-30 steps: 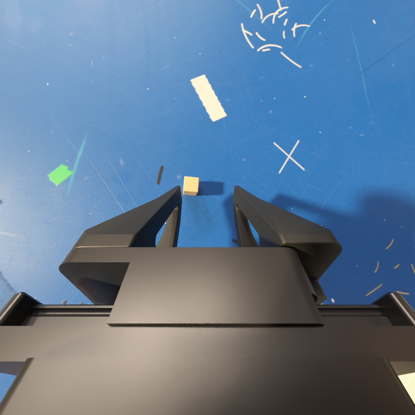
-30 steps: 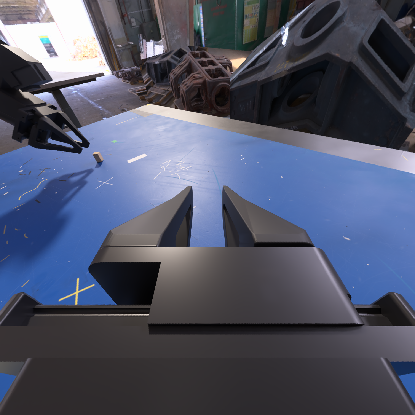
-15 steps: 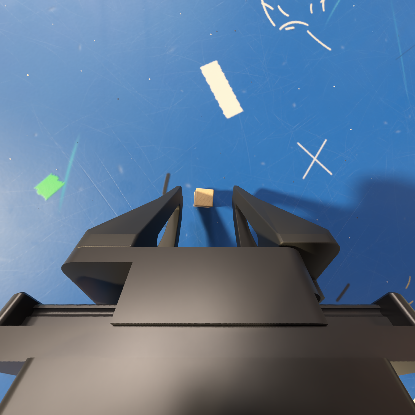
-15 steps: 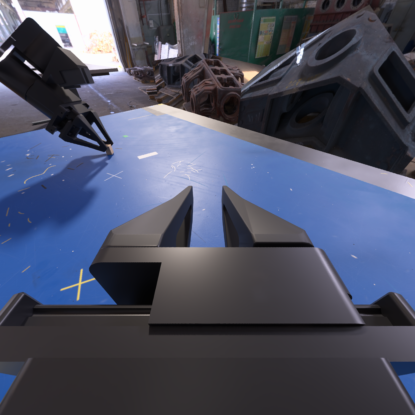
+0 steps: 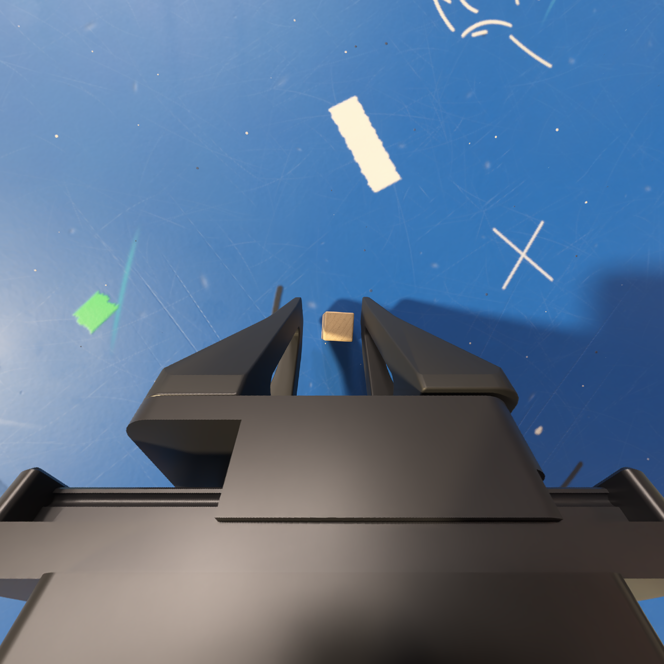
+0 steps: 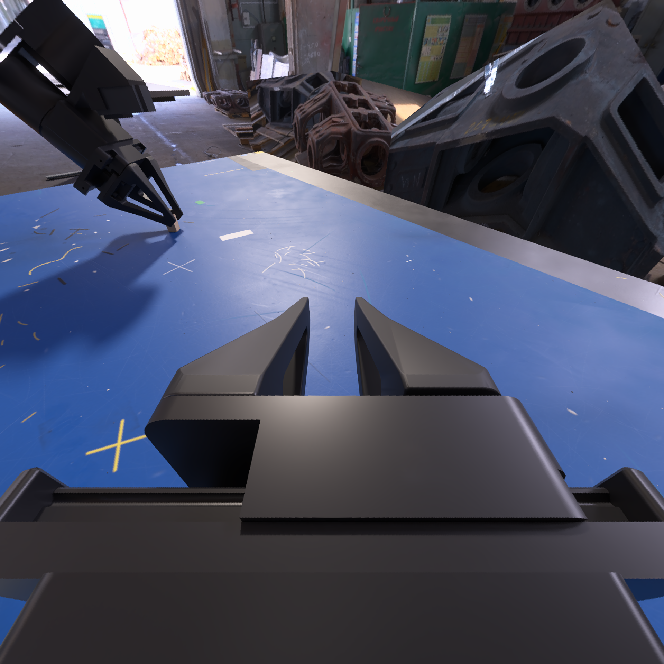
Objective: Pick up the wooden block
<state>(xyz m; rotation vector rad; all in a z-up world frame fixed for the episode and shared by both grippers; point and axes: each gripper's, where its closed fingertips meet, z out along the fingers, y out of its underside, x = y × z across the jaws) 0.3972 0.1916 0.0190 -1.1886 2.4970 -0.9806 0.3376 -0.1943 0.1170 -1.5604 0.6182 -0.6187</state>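
The left gripper (image 5: pixel 331 305), a matte black two-finger claw, stands tilted over the scuffed blue tabletop (image 5: pixel 215 179) with its tips down at the surface, and the small pale wooden block (image 5: pixel 337 326) sits on the table right between them, in the centre of the left wrist view. The jaws are parted only a little wider than the block: a thin sliver of blue shows on each side, the gap on the left slightly larger, so the fingers bracket it without clearly pressing on it. From the right wrist view the same scene appears small in the upper left of the frame, the left gripper (image 6: pixel 175 220) slanting down so that its tips meet the block (image 6: pixel 174 226) at the table (from that distance contact cannot be judged).

Above the block in the left wrist view lies a cream rectangular strip of tape (image 5: pixel 364 143), angled; a white chalk cross (image 5: pixel 522 254) is at the right, and a torn bright green scrap of tape (image 5: pixel 95 312) at the left.

The right gripper (image 6: pixel 331 305) hangs well apart from all this, over bare blue table in the middle of its own view, its fingers set narrowly apart and holding nothing. A yellow cross mark (image 6: pixel 116 445) sits at its lower left.
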